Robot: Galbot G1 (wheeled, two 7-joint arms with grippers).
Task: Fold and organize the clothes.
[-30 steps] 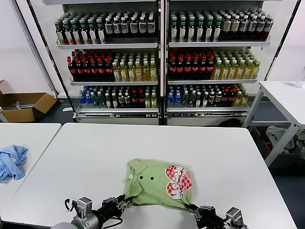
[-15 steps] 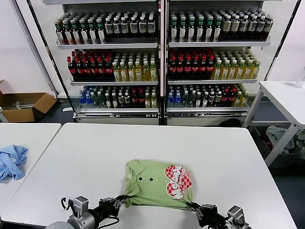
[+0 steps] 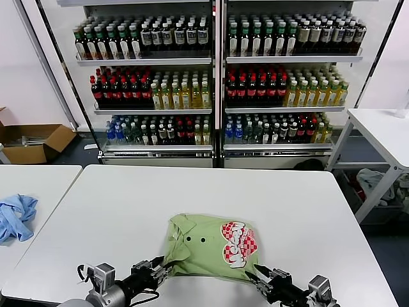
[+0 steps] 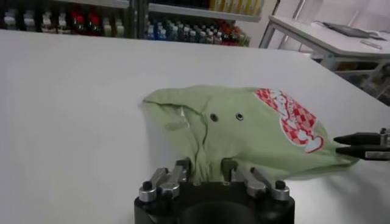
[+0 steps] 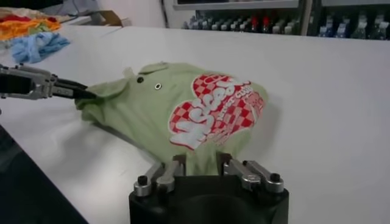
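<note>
The light green polo shirt [image 3: 204, 246] lies folded into a compact bundle on the white table [image 3: 192, 192], near its front edge, with the dark buttons and the red-and-white checkered print facing up. My left gripper [image 3: 160, 270] is opening at the shirt's near left corner; in the left wrist view the cloth [image 4: 244, 122] is bunched between the fingers [image 4: 183, 167]. My right gripper [image 3: 257, 279] is opening at the near right corner, below the print; the right wrist view shows the cloth [image 5: 177, 109] between its fingers [image 5: 224, 163].
A light blue cloth [image 3: 16, 216] lies on a separate table at the left. Bottle shelves [image 3: 217, 77] stand behind the table. Another white table [image 3: 383, 128] is at the right. A cardboard box [image 3: 32, 141] sits on the floor at the far left.
Both grippers have risen slightly and are opening at the shirt's near corners. The shirt has barely shifted.
</note>
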